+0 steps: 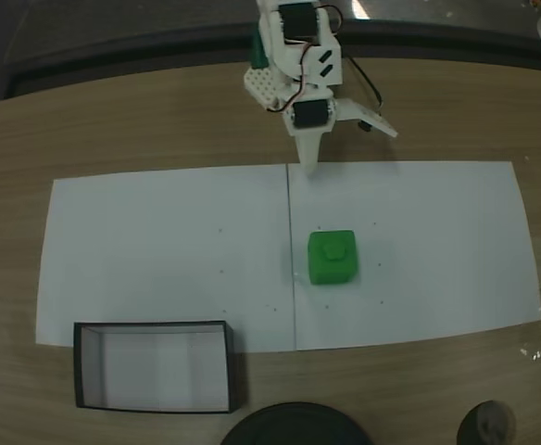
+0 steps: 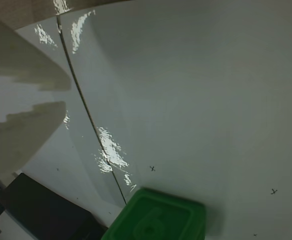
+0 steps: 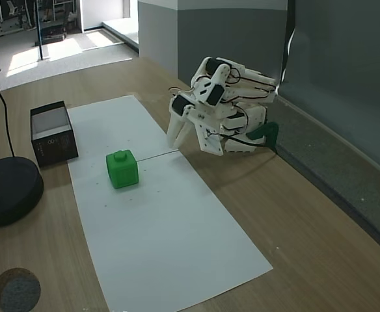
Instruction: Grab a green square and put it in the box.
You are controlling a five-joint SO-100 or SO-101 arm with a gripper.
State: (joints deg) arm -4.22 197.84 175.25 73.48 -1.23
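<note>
The green square (image 1: 332, 257) sits on white paper just right of the seam between two sheets, a raised knob on its top face. It also appears at the bottom of the wrist view (image 2: 158, 217) and in the other fixed view (image 3: 122, 169). My gripper (image 1: 309, 167) hangs folded near the arm's base, at the paper's far edge and well short of the block. Its white fingers (image 2: 36, 120) stand slightly apart, with nothing between them. The box (image 1: 81, 366), black-walled with a white floor, rests at the paper's near left corner (image 3: 54, 144), and in the wrist view its dark wall (image 2: 41, 210) is at lower left.
A dark round disc (image 1: 294, 425) lies at the table's near edge beside the box (image 3: 8, 188). A small round grey object (image 1: 488, 426) sits near the front right. The white arm's base (image 3: 242, 123) stands against a dark ledge. Bare paper (image 1: 159, 250) stretches between block and box.
</note>
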